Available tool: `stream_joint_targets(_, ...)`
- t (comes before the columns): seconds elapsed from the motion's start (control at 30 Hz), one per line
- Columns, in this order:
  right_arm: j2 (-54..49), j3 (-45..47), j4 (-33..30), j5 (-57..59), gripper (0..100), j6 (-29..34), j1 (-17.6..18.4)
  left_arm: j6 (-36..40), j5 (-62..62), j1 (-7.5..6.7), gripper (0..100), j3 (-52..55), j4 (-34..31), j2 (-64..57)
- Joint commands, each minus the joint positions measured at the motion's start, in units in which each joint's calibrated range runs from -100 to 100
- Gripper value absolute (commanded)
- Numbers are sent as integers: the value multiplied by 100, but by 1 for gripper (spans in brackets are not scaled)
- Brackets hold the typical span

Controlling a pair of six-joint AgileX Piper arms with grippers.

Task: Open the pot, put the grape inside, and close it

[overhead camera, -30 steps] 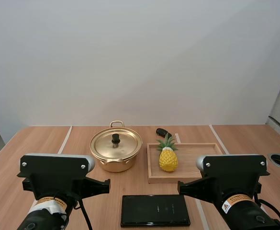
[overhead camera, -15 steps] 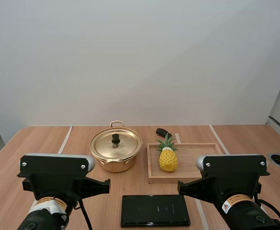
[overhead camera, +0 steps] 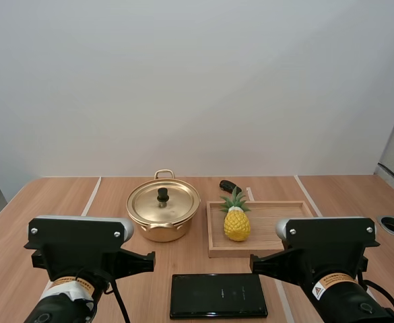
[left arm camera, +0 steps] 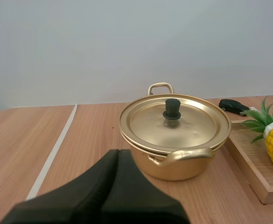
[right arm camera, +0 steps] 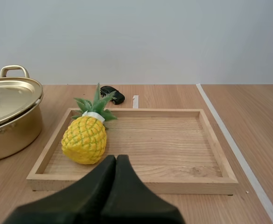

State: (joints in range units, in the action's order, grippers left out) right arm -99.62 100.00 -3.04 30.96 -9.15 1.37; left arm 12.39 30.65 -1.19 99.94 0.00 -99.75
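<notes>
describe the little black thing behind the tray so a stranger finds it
Find the wooden tray right of the gold pot. Just beyond its far rim, behind the pineapple, sits a small black toy car. It is rounded and tiny, unlike the flat black slab at the near edge.

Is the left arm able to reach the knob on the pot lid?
Probably yes. Bare table lies between the left gripper and the pot, and nothing covers the knob. Its fingers are shut, so they must open first.
</notes>
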Motion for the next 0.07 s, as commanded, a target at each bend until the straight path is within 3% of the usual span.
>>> stream_joint_targets(0.0, -38, 0, -2, 3, 0, -6, -19, -6, -120, -8, 0, 6, 66, -25)
stream_joint_targets(0.03, -38, 0, -2, 3, 0, -6, -19, -6, -120, -8, 0, 6, 66, -25)
